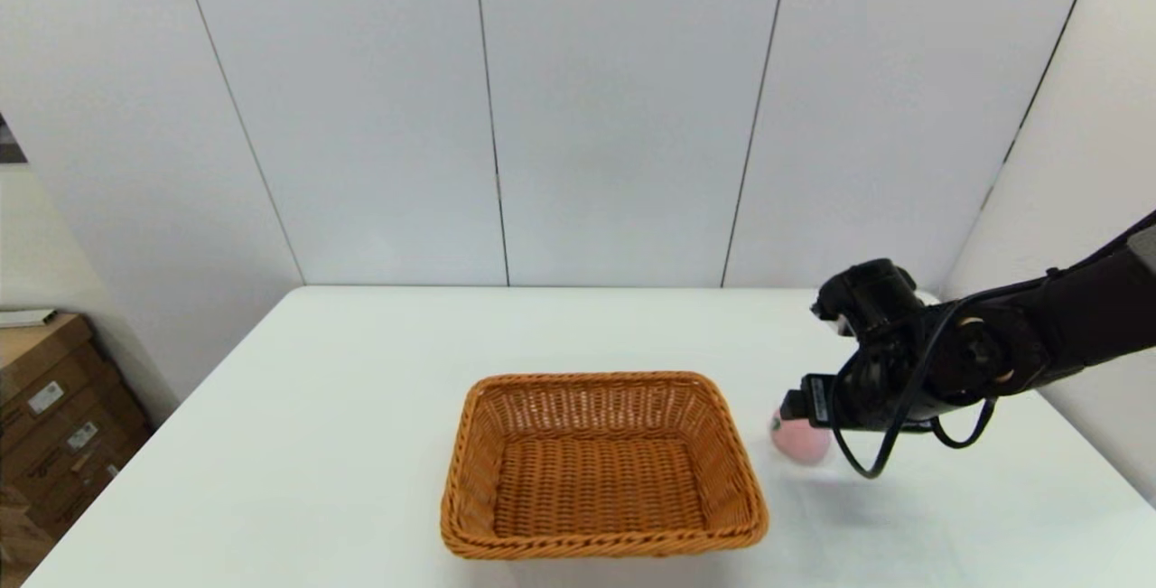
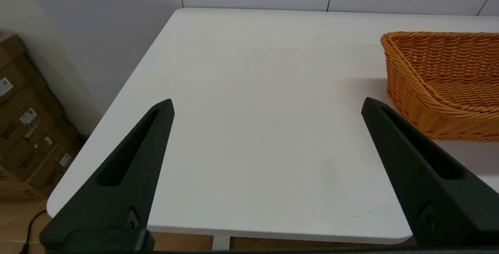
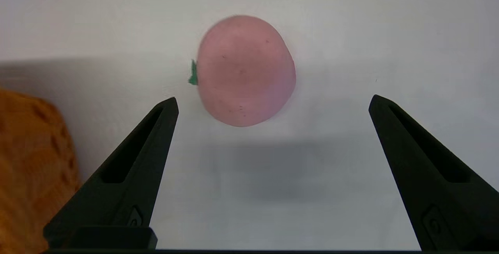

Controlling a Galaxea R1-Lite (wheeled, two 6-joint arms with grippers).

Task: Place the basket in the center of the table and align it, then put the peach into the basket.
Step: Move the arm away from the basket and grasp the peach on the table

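My right gripper [image 3: 273,102] above peach [image 3: 245,70], fingers wide apart, nothing held. Peach on table [image 1: 361,407] just beside basket [image 1: 601,466], outside it. Looks light, matte, rounded; plan: squeeze across widest middle, gently. Left gripper [image 2: 267,107] parked, fingers spread.

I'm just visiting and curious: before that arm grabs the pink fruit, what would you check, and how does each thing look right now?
1. Right gripper open wide enough for the peach: ok.
2. Peach between the fingers: not ok, it lies beyond the tips.
3. Peach free of the basket: ok, it sits apart on the table, to the robot's right of the basket.
4. Basket empty and upright: ok.
5. Left gripper out of the way: ok, open over the table's left side.
6. Basket exactly centred: cannot tell.
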